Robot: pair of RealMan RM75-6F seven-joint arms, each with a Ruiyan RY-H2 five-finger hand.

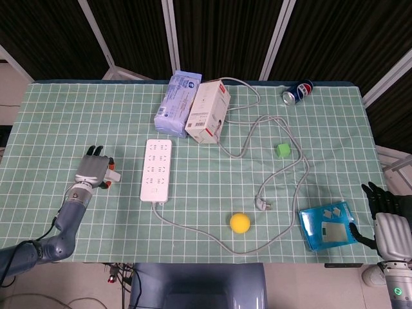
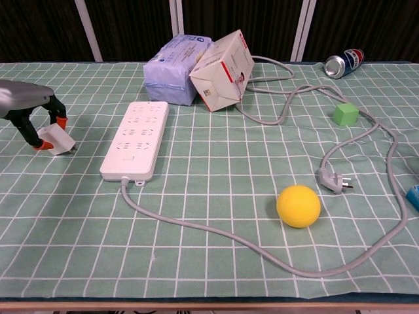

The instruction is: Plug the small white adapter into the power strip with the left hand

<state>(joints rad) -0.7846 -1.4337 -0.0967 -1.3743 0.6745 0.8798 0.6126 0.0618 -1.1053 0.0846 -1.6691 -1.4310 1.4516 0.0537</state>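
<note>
The small white adapter [image 2: 56, 139] lies on the green checked cloth, left of the white power strip [image 2: 135, 139]. My left hand [image 2: 26, 110] hovers over it, its orange fingertips [image 2: 61, 121] straddling the adapter, one at the far side and one at its near left corner. The adapter still rests flat on the cloth. In the head view most of the adapter [image 1: 113, 173] shows between the left hand's fingertips, beside the strip [image 1: 157, 169]. My right hand [image 1: 390, 226] rests off the table's near right corner, fingers apart and holding nothing.
The strip's grey cable [image 2: 216, 233] loops to a loose plug [image 2: 332, 180]. A yellow ball [image 2: 298, 205], a green cube [image 2: 346, 113], a cola can [image 2: 344, 62], a white carton [image 2: 222, 62] and a blue tissue pack [image 2: 175, 69] lie about. A blue box [image 1: 327, 225] lies by the right hand.
</note>
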